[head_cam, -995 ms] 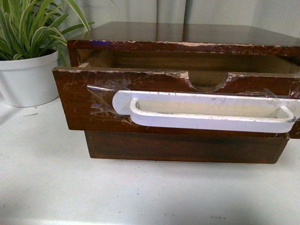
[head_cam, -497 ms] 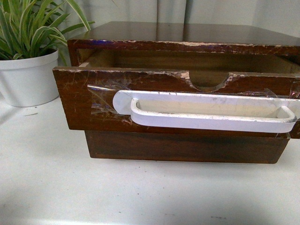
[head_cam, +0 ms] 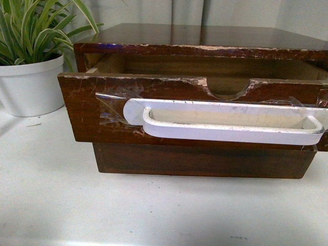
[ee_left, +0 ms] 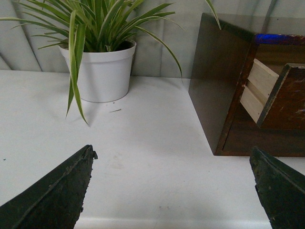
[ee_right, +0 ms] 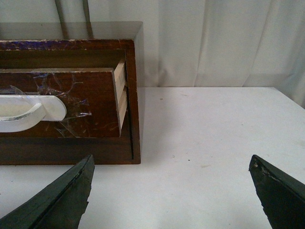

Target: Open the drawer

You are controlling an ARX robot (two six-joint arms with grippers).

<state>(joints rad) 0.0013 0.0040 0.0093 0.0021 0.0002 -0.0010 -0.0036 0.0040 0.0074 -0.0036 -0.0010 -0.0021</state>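
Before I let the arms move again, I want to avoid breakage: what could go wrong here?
The white handle is held only by clear tape, so another pull might peel it off. The drawer already overhangs the cabinet; pulled further, it may tip or drop. The left gripper, swinging wide, could knock the potted plant.

You face the cabinet [head_cam: 205, 41] on the table [head_cam: 51, 195] at twelve o'clock. Its drawer [head_cam: 97, 113] juts toward you above the lower front [head_cam: 205, 161]. Potted plant [head_cam: 31, 77] at ten o'clock, beside the cabinet.
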